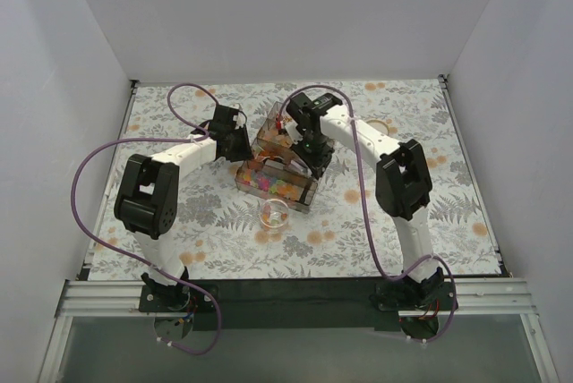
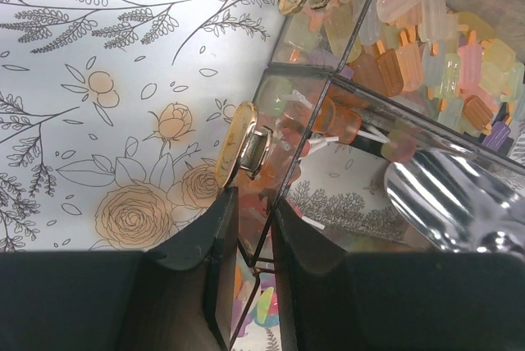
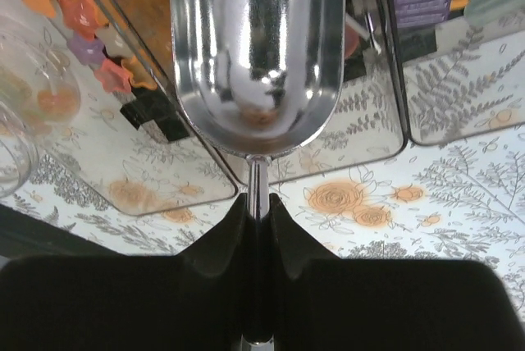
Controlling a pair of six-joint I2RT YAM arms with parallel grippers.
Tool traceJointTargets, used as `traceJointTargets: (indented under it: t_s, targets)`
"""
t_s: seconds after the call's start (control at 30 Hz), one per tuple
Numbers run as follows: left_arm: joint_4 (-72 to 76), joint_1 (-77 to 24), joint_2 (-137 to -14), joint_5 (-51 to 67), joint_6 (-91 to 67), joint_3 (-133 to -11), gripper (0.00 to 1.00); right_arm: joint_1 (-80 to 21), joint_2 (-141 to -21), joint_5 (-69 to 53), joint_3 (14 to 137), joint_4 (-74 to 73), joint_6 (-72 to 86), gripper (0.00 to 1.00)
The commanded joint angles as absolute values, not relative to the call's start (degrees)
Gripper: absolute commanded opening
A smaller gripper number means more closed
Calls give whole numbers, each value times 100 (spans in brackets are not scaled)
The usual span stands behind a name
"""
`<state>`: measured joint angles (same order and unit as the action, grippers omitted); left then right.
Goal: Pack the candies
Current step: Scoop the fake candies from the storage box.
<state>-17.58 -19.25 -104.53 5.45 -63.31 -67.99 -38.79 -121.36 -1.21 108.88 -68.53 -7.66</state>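
Right gripper (image 3: 257, 207) pinches the scoop (image 3: 254, 47) handle, bowl pointing to 12 o'clock; we find candies (image 3: 79, 13) at 10 o'clock. Left gripper (image 2: 253, 220) clamps the box (image 2: 324, 88) wall.

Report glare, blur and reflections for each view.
Top external: even light, candies too small to resolve. Left wrist: glints on the gold knob, scoop shows bright highlights. Right wrist: scoop bowl mirrors its surroundings; clear box walls reflect the tablecloth.
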Motion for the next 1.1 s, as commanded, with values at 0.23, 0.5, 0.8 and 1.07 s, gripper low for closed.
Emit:
traceJointTargets:
  t_s: [0.23,0.5,0.8,1.07]
  targets:
    - [-1661,-1977,-10503,1160,-6355,-6785,0,-4148,-12832,148,11970,-6663,-1125,1]
    - [-1626,-1969,-10521,1318,-6302,-6768,0,-4359,-12973,439,11971,-5889,-1845,1]
    - [-1626,-1978,-10556,1424,-6293,-6794,0,-4491,-12323,-534,10356,-3756,-3040,1]
    - [-1696,-1969,-10547,1239,-6240,-6803,0,-4008,-11400,-1933,8808,-1997,-3051,1]
